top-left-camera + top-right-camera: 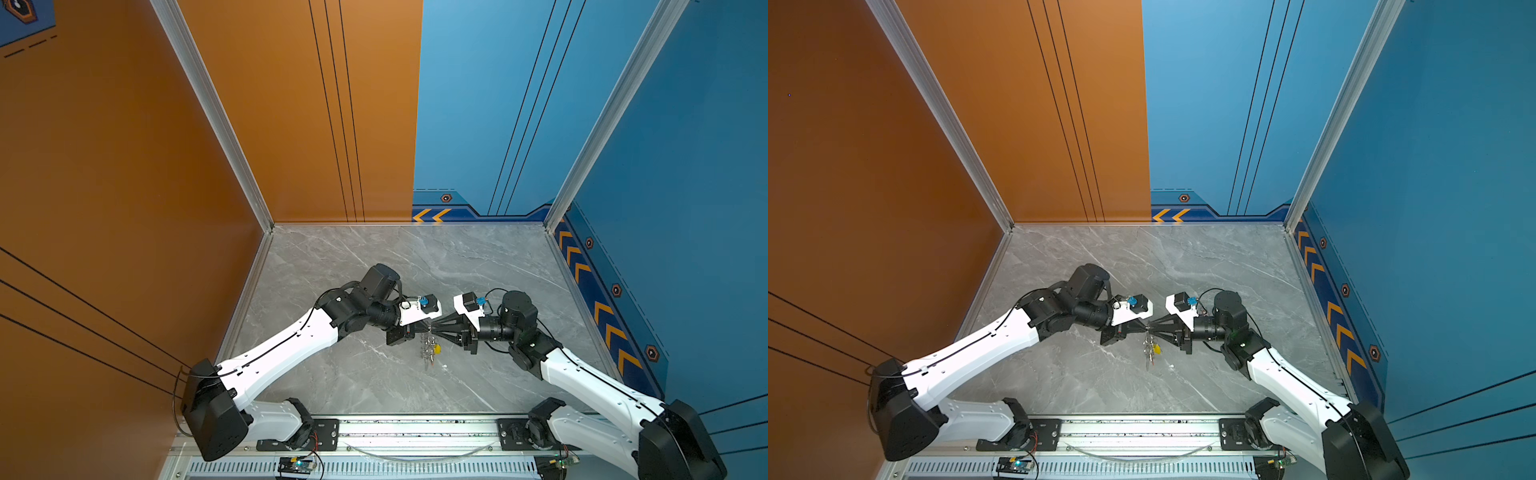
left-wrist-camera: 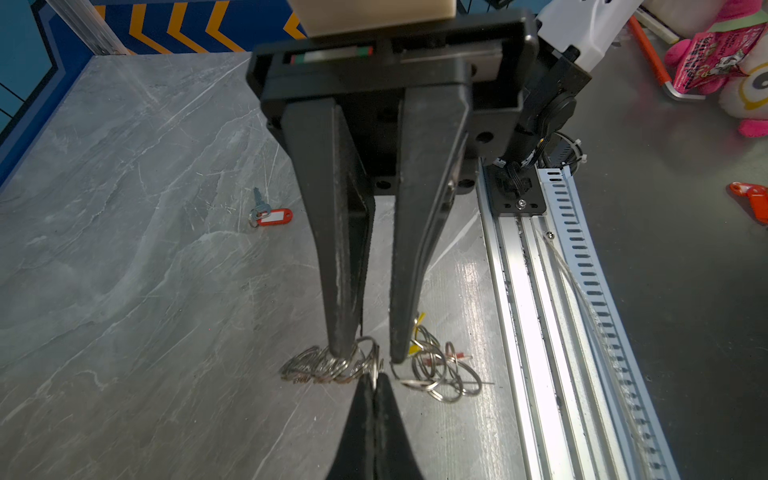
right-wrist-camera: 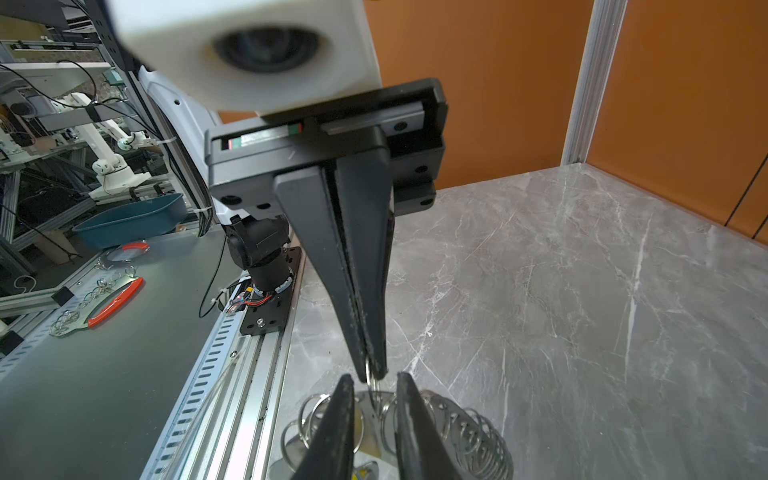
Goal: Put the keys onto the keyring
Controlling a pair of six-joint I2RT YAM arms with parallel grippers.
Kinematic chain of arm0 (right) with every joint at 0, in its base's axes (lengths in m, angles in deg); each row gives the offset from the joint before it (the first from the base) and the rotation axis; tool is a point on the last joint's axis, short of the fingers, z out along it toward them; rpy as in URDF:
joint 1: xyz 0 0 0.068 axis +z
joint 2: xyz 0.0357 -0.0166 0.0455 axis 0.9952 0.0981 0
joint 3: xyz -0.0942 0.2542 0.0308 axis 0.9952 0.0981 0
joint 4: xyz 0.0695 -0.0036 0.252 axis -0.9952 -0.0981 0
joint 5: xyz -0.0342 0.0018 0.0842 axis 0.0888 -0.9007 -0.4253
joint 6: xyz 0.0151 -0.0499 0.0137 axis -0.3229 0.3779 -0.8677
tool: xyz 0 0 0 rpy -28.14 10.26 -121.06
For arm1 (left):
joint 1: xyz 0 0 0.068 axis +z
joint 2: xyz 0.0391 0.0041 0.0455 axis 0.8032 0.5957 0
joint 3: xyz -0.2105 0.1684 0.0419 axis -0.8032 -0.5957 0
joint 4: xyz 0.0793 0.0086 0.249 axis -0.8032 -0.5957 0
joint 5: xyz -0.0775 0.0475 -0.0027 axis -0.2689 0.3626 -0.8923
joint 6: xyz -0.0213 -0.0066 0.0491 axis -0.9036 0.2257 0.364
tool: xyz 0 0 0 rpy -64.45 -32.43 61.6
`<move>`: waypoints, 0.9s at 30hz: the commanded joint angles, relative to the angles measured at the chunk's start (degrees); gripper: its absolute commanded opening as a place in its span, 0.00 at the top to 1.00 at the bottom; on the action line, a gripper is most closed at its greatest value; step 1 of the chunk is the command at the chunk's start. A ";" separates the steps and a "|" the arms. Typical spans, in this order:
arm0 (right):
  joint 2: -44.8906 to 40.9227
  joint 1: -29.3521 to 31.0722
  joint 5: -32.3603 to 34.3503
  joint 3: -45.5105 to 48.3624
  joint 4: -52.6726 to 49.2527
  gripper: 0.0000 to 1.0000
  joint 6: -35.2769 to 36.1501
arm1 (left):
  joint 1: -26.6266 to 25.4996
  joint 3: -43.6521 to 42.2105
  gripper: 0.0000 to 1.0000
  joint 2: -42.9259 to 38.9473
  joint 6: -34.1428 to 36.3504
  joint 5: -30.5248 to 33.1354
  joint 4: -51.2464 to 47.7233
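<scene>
We see the left end effector [image 3: 371, 372] pinching a chain of small plain silver rings [image 2: 332, 365]; the right end effector [image 2: 369, 356] is narrowly open astride it. A tiny yellow-tagged silver key [image 1: 436, 348] sits at six o'clock from their tips.

No word or number can be read anywhere. The main signs are orange chevron arrows [image 1: 432, 215] and small hexagon emblems [image 1: 446, 198] on the dark blue band at the foot of the blue wall, right of centre in both top views. At the upper right of the left wrist view, a pink packet [image 2: 715, 58] bears print too blurred to read. Left of centre there, the red key tag [image 2: 274, 217] shows a blank white label.
</scene>
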 commanded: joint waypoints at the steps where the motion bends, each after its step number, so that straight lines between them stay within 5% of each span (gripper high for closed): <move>1: 0.26 0.30 -0.04 -1.35 -1.66 0.79 1.58 | -0.49 2.15 1.00 0.27 0.94 -1.02 -0.16; 12: 1.05 0.84 1.05 -1.87 -3.48 0.85 3.17 | -0.31 2.47 1.00 0.31 0.96 -0.41 -0.12; 21: 0.12 1.28 4.44 -2.42 -4.76 1.00 3.93 | -0.40 0.37 1.00 -0.96 -0.30 4.20 4.18; 27: -2.23 1.37 8.24 -1.20 -3.14 1.00 3.28 | -1.23 -4.46 0.82 -3.41 -2.35 14.26 12.58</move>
